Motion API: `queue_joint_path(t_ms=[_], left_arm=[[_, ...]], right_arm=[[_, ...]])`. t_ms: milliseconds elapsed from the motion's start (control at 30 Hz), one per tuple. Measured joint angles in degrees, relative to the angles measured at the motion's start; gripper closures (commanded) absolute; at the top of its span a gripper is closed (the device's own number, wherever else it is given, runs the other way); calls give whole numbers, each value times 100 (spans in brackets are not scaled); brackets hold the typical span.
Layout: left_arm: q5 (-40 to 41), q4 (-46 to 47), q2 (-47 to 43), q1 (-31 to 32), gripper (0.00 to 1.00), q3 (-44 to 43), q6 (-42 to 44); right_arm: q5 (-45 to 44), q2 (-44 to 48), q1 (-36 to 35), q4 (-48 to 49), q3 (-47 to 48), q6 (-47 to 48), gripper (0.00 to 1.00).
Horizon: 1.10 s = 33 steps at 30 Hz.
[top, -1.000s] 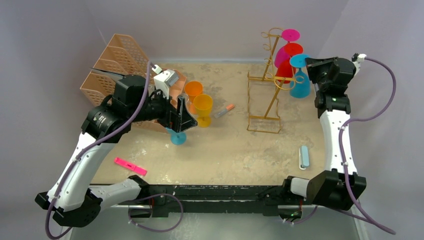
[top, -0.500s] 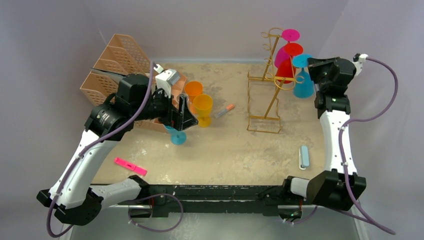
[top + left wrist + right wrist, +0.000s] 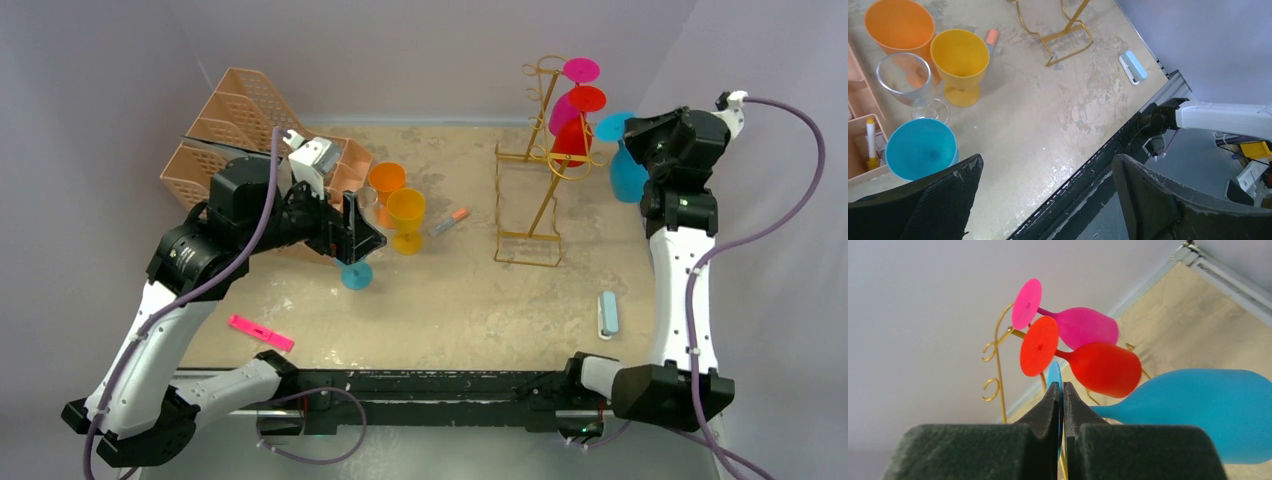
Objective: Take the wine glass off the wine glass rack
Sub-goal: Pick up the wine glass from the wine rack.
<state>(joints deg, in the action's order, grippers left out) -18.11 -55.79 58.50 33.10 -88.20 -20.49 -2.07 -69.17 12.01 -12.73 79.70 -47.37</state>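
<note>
The gold wire wine glass rack [image 3: 545, 165] stands at the back right, and its hooks show in the right wrist view [image 3: 998, 365]. A pink glass [image 3: 578, 72] and a red glass [image 3: 584, 100] hang upside down on it. My right gripper [image 3: 632, 135] is shut on the flat foot [image 3: 1054, 374] of a blue wine glass [image 3: 628, 172]. It holds the glass tilted, just right of the rack and apart from its hooks. The blue bowl [image 3: 1208, 410] fills the right of the wrist view. My left gripper [image 3: 355, 232] is open and empty above the table's left middle.
A blue glass [image 3: 356, 274], a yellow glass [image 3: 406, 215], an orange glass [image 3: 386, 180] and a clear glass [image 3: 903, 80] stand upright beside the peach lattice organiser [image 3: 230, 120]. A pink marker [image 3: 260, 332], an orange marker [image 3: 448, 222] and a pale blue bar [image 3: 607, 314] lie on the table.
My right gripper has moved right and a little up with the blue glass, carrying it away from the rack's hook. My left arm has shifted slightly left.
</note>
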Motion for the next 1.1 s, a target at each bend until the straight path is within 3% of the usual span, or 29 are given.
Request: queue_joint_path(t_ms=[600, 900, 1100], left_arm=[[625, 210, -151, 2, 0, 96, -153], [295, 243, -4, 0, 0, 175, -146], [-11, 264, 177, 0, 0, 302, -149]], right_arm=[[-273, 1163, 2, -2135, 476, 2291, 100], [1443, 1650, 4, -2870, 656, 2437, 100], [2253, 2269, 4, -3084, 269, 1810, 100]])
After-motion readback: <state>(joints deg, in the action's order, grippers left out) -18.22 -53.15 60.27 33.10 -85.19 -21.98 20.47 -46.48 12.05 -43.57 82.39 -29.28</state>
